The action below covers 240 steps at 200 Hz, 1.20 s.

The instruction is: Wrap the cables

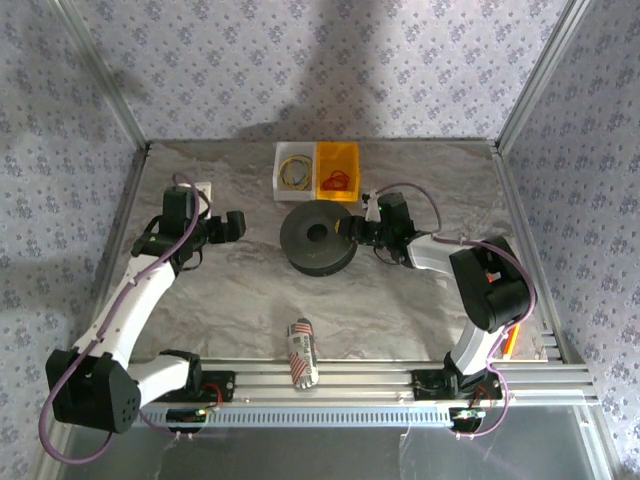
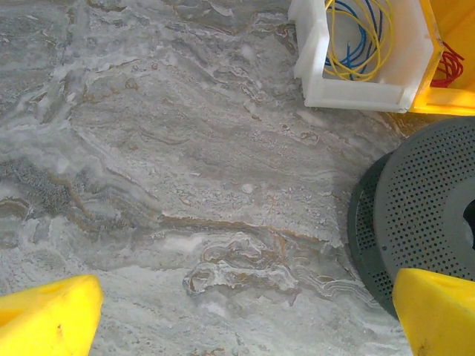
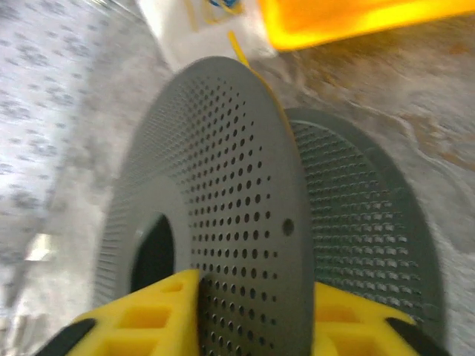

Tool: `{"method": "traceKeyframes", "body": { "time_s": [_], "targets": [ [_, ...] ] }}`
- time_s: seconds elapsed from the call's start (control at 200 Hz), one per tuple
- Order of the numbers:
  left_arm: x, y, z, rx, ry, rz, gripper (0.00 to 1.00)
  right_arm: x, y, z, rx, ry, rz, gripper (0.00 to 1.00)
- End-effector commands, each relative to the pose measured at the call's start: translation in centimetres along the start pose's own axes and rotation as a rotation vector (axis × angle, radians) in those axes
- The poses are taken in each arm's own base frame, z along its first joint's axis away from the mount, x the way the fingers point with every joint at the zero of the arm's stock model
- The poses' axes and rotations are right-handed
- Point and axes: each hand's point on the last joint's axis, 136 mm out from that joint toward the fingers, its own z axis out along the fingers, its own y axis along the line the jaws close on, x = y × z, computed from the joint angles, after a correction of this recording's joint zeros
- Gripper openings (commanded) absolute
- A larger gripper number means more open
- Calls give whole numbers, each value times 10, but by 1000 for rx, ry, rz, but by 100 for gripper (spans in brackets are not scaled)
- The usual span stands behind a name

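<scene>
The spool (image 2: 430,208) runs off the right edge, where the red cable (image 2: 450,65) is mostly cut off.

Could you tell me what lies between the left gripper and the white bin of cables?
Bare marble tabletop separates the left gripper from the white bin, as the left wrist view shows; the black spool sits aside.

Yellow cable (image 2: 352,74) coils in the white bin (image 2: 356,95), near the perforated spool (image 2: 427,208).

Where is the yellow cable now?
Top view: the yellow cable lies coiled in the white bin, far centre, left of the yellow bin, just beyond the black spool.
</scene>
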Motion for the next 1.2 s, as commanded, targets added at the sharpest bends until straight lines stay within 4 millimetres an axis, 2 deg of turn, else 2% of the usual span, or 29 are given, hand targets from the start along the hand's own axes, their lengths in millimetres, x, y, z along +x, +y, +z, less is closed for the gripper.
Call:
{"method": "traceKeyframes", "body": {
  "time_s": [0.0,0.175,0.24,0.335,0.47,0.61,0.745,0.8,0.869,0.919,1.009,1.119,1.194],
  "targets": [
    [-17,-7,-9,20,-39,-12,100,87,-77,-9,329,274,-49,39],
    [-18,-6,-10,14,-40,-10,100,88,-74,-17,343,282,-72,54],
    [-18,-5,-11,11,-40,-8,100,84,-69,-21,340,279,-90,63],
    [-20,-4,-12,6,-46,-4,100,71,-57,-31,340,259,-130,80],
    [-25,-2,-15,-8,-60,12,100,42,-36,-58,359,207,-214,100],
    [-39,6,-25,-51,-128,28,100,6,-12,-96,386,123,-301,100],
    [-61,18,-42,-104,-310,32,100,-35,1,-146,438,-59,-386,100],
    [-73,25,-50,-142,-413,37,100,-53,-5,-171,503,-183,-409,100],
    [-75,33,-44,-181,-516,96,100,-71,-18,-203,565,-353,-407,100],
    [-70,41,-32,-223,-566,134,100,-83,-32,-225,623,-473,-410,100],
    [-51,65,-9,-323,-532,123,100,-85,-69,-251,743,-595,-398,100],
    [-28,86,13,-385,-452,95,100,-70,-121,-258,858,-587,-345,100],
    [-16,92,27,-397,-423,98,100,-61,-144,-254,864,-573,-309,100]
  ]
}}
